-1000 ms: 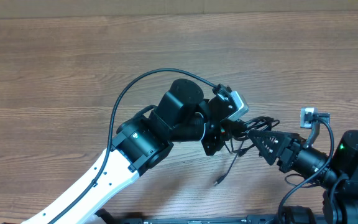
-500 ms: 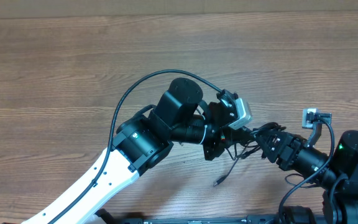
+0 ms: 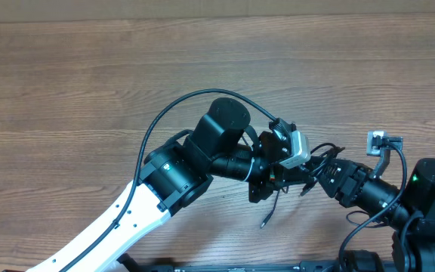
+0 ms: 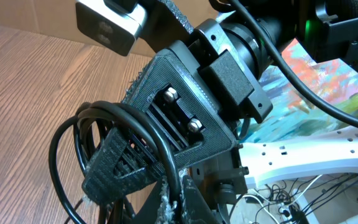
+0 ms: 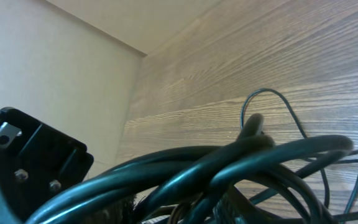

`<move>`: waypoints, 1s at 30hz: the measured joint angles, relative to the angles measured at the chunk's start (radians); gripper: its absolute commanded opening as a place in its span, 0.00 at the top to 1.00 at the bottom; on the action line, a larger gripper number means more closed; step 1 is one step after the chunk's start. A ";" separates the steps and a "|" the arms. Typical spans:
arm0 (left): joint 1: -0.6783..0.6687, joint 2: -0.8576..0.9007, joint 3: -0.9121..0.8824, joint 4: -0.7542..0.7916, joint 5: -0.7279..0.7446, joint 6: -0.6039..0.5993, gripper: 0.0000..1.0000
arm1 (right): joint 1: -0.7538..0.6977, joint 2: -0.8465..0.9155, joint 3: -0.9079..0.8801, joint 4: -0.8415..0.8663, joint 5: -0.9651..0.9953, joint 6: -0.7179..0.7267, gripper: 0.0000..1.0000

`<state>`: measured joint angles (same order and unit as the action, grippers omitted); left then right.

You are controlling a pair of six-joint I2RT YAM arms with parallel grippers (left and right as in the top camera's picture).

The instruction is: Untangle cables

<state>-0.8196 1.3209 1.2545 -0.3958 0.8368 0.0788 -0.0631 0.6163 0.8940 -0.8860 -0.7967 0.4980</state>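
Observation:
The cables (image 3: 322,149) are a bundle of thin black loops held between the two grippers at the table's lower right. One loose silver-tipped end (image 3: 265,222) hangs down onto the wood. My left gripper (image 3: 279,175) is shut on one strand; the left wrist view shows the strand (image 4: 160,149) pinched between its fingers (image 4: 176,202). My right gripper (image 3: 313,175) meets the bundle from the right. Its textured finger (image 4: 126,168) sits inside the loops. In the right wrist view the loops (image 5: 229,162) fill the bottom and hide the jaws.
The wooden table (image 3: 89,75) stretches left and back to a cardboard wall. A thick black arm cable (image 3: 172,106) arcs over the left arm. A small silver camera (image 3: 376,140) sits on the right arm. The left gripper's body (image 5: 30,162) is close at left.
My left gripper has moved down and right, closer to the right gripper. The bundle has bunched up between them and the loose end has shifted slightly.

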 measured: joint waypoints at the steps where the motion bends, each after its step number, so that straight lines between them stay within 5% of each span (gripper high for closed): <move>1: -0.002 0.000 0.000 0.000 -0.001 0.000 0.96 | 0.000 0.000 0.000 0.003 -0.001 0.000 0.62; 6: -0.004 0.000 0.000 0.000 -0.002 0.000 0.96 | 0.000 0.000 0.000 0.004 -0.007 0.000 0.62; 10: -0.027 0.000 0.000 0.000 -0.006 0.000 0.96 | 0.000 0.000 0.000 0.007 -0.003 0.004 0.96; 18: -0.051 0.000 0.000 -0.001 -0.144 -0.084 0.96 | 0.000 0.000 0.000 -0.058 0.077 -0.029 0.96; 21: -0.050 0.000 0.001 -0.065 -0.317 -0.193 0.96 | 0.000 0.000 0.000 -0.080 0.102 -0.039 0.96; 26: 0.031 0.000 0.001 -0.269 -0.689 -0.555 0.96 | 0.000 0.000 0.000 -0.087 0.103 -0.107 0.96; 30: 0.091 0.000 0.001 -0.292 -0.759 -0.683 0.96 | 0.000 0.000 0.000 -0.093 0.047 -0.203 0.96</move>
<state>-0.7288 1.3209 1.2552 -0.6880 0.0780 -0.6044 -0.0631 0.6163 0.8940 -0.9794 -0.7502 0.2955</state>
